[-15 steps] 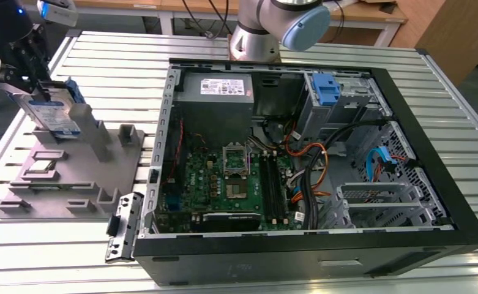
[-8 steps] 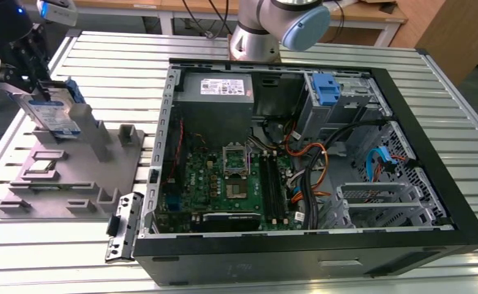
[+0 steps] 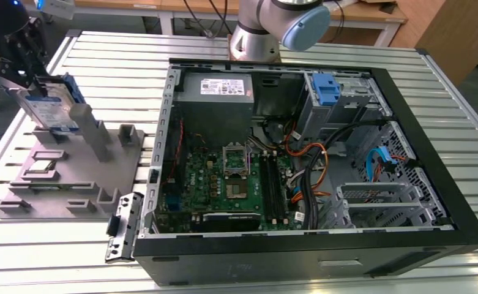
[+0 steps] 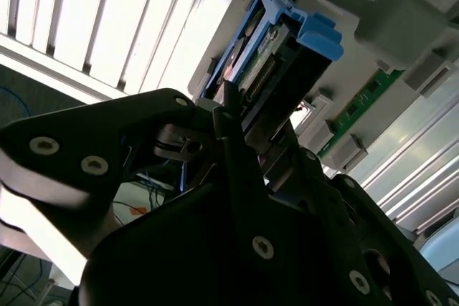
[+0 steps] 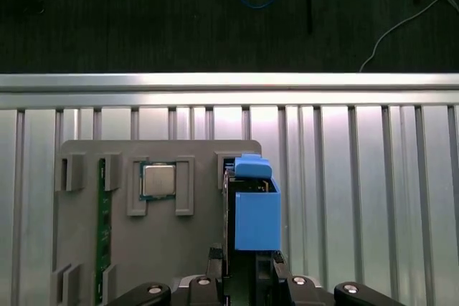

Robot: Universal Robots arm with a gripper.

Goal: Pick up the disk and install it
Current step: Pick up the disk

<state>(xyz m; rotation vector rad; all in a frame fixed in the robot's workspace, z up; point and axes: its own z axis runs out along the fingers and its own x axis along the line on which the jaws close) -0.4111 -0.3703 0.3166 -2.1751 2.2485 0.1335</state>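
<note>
The end effector [image 5: 247, 261] clamps the disk [image 5: 257, 221], which stands upright.

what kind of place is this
Probably a robotics lab or test workshop: an open computer case sits on a slatted metal table, a grey parts holder stands beside it, and a robot arm rises behind the case.

Grey fixture posts [image 3: 100, 138] crowd the upright disk [image 3: 49, 110]; cables [image 3: 330, 139] cross the open computer case [image 3: 304, 240] interior.

The slatted metal table [image 3: 116, 55] carries a grey fixture tray [image 3: 71, 180] and an open computer case [image 3: 263, 264].
</note>
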